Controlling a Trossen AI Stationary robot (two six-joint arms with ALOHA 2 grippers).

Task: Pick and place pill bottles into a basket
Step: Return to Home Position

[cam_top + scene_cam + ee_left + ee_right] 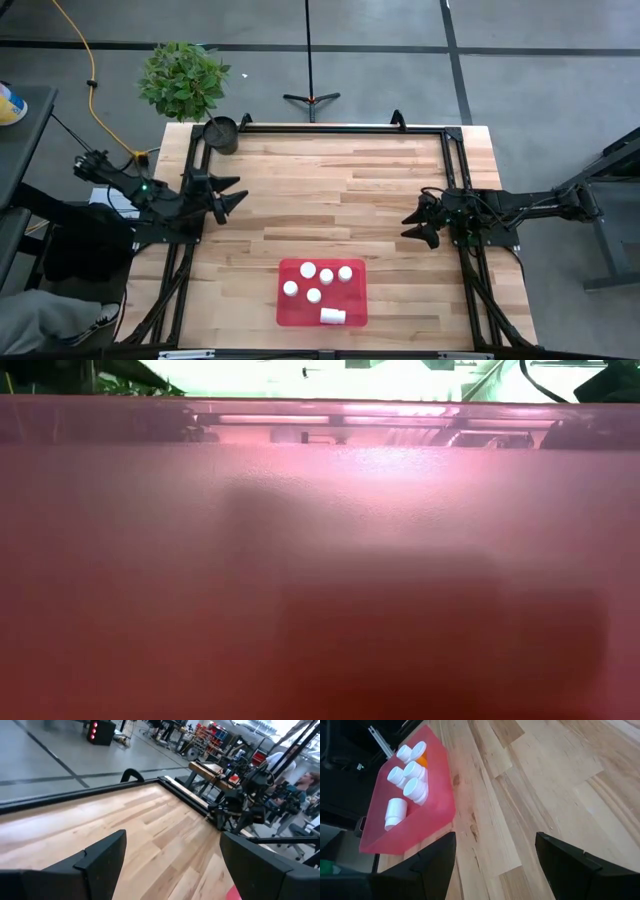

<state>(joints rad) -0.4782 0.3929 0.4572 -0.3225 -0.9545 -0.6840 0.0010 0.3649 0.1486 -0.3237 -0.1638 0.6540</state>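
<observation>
High view showed all six pill bottles [318, 283] inside the basket [292, 314] at the near edge of the table [330, 170], so both arms were likely parked at the sides. Left gripper [235, 198] and right gripper [405, 227] gaped, empty. Five bottles stood caps up; the sixth bottle [332, 316] lay flat (cap end unclear), long axis along the basket's longer side.

The shallow red plastic rectangular tray [355, 298] sits midway along the front edge of the pale wooden plank table [330, 180], holding six small white-capped pill bottles [314, 295], one lying on its side nearest the front, while a small dark round pot [221, 133] stands at the far left corner.
</observation>
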